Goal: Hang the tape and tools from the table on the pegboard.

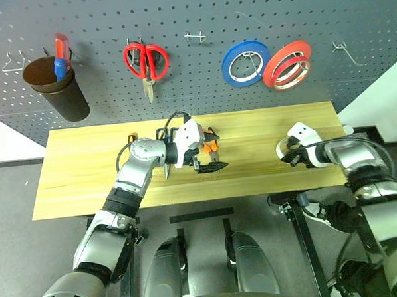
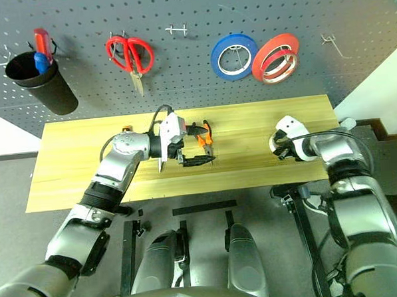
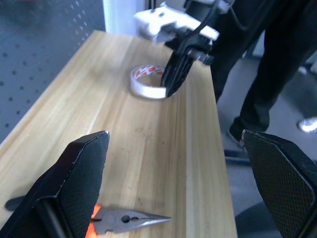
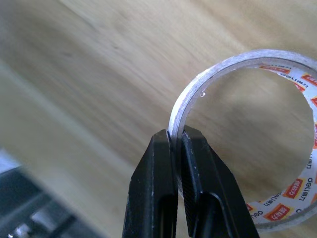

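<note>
The whitish tape (image 4: 198, 84) is tilted up off the wooden table (image 1: 86, 167) at its right end, with my right gripper (image 4: 178, 144) shut on its thin rim; the left wrist view shows the same tape (image 3: 146, 84). My left gripper (image 1: 212, 150) hovers open over the table's middle. The orange-handled pliers (image 3: 131, 219) lie on the wood just below it, untouched. A scissors blade tip (image 1: 166, 171) and the screwdriver's orange end (image 1: 131, 137) stick out from behind my left forearm. The pegboard (image 1: 191, 9) rises behind the table.
Red-handled scissors (image 1: 146, 61), a blue roll (image 1: 246, 63) and a red roll (image 1: 287, 64) hang on the board. A black cup (image 1: 55, 86) at the left holds a red-and-blue tool. Bare hooks (image 1: 194, 36) (image 1: 345, 47) stick out. A person's dark-trousered legs (image 3: 277, 74) stand beyond the table's right end.
</note>
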`<state>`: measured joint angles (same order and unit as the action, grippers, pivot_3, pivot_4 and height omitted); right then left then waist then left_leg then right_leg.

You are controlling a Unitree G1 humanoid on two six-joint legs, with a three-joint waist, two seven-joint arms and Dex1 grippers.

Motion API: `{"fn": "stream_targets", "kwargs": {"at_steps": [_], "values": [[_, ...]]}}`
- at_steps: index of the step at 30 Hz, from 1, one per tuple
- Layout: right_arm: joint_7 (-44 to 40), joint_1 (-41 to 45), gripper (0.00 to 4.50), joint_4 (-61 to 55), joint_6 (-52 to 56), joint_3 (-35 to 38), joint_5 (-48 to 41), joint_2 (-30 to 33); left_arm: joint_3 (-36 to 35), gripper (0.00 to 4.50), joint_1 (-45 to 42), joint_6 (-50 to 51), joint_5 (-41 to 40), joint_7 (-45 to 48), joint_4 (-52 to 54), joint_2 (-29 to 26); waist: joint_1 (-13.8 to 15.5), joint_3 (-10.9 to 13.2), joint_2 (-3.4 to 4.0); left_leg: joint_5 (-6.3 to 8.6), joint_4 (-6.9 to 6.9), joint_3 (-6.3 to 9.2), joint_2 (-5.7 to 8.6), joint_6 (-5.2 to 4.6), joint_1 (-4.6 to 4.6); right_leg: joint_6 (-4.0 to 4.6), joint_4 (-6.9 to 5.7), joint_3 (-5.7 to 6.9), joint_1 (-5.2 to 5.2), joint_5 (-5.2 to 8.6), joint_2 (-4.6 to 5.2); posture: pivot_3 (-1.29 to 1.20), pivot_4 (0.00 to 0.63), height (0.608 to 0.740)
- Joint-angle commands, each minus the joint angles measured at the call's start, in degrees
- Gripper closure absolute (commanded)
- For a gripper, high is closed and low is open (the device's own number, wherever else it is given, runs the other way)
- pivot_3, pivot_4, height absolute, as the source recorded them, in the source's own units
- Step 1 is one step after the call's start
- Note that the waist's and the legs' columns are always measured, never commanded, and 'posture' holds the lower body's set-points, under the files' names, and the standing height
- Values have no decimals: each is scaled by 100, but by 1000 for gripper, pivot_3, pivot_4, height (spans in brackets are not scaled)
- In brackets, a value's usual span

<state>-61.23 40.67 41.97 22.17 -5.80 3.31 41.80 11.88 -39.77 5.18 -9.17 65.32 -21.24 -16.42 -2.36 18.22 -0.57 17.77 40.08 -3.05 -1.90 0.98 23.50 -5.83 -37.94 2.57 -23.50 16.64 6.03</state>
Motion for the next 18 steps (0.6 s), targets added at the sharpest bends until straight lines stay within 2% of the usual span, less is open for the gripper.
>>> {"fn": "stream_targets", "kwargs": {"at_steps": [1,5,10,15,18], "values": [[-217,-663,4485,-1529,216,535,-583,301,-251,0,190,61,-492,307,507,-141,0,-1,1,-1,0,-1,2,2,0,0,5,1,0,0,0,-70,288,732],[-239,-1442,4485,-3012,657,1070,-1117,563,-551,0,401,704,-1208,625,1175,-403,-8,-5,3,-6,1,2,1,10,-2,-1,6,5,1,0,0,-101,250,732],[204,-1844,4485,-3919,699,1779,-1527,609,-829,0,466,727,-1601,854,1511,-704,-11,-22,8,-13,3,-1,5,22,-2,-11,6,5,3,-5,0,-117,201,732],[373,-1959,4485,-4301,727,2075,-1687,794,-1068,0,307,613,-1678,658,1484,-793,4,-77,7,-13,3,-12,8,24,-2,-12,6,7,3,-6,0,-116,167,732],[471,-1688,4485,-4123,574,2153,-1741,924,-1133,0,157,529,-1593,414,1404,-731,6,-140,-1,-13,3,-16,10,24,4,-13,9,13,4,-7,0,-104,143,732]]}}
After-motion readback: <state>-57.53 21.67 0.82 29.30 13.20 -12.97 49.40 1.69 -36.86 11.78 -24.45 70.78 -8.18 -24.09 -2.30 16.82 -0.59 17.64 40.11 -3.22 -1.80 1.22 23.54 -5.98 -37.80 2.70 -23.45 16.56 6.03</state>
